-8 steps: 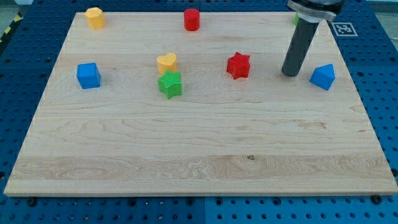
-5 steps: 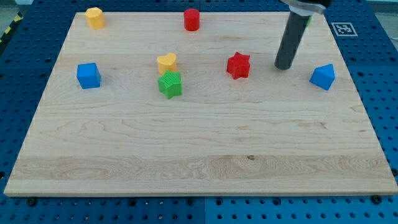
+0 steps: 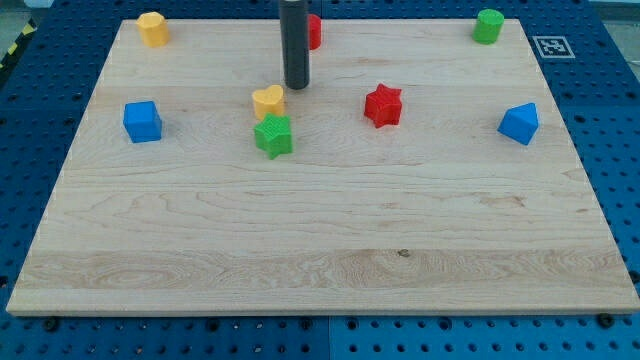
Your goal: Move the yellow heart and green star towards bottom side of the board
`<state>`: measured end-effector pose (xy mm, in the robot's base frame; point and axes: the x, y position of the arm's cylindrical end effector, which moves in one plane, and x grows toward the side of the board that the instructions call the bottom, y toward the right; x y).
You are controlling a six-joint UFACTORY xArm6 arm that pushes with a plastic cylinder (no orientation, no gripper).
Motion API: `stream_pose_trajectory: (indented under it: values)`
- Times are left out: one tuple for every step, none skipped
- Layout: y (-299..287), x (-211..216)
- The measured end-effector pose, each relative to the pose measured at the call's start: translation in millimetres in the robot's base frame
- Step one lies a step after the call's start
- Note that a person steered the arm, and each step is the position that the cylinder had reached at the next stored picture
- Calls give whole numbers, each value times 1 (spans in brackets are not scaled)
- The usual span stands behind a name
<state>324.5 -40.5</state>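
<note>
The yellow heart lies left of the board's middle, in its upper half. The green star sits just below it, touching or nearly touching. My tip stands just above and to the right of the yellow heart, a small gap away from it. The rod rises to the view's top and partly hides the red cylinder.
A red star lies right of my tip. A blue cube is at the left, a blue block at the right. A yellow block sits top left, a green cylinder top right. The wooden board lies on a blue pegboard.
My tip has swept left across the upper board, from beside the blue block at the right, past the red star, to just above the yellow heart. No block has moved.
</note>
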Motion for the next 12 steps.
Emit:
stream_pose_trajectory:
  values:
    - [-13, 0]
    - [-30, 8]
    - [-31, 34]
    - [-31, 66]
    - [-31, 88]
    - [-30, 100]
    - [-5, 97]
    - [28, 94]
    - [30, 96]
    - [30, 107]
    - [30, 122]
    - [27, 131]
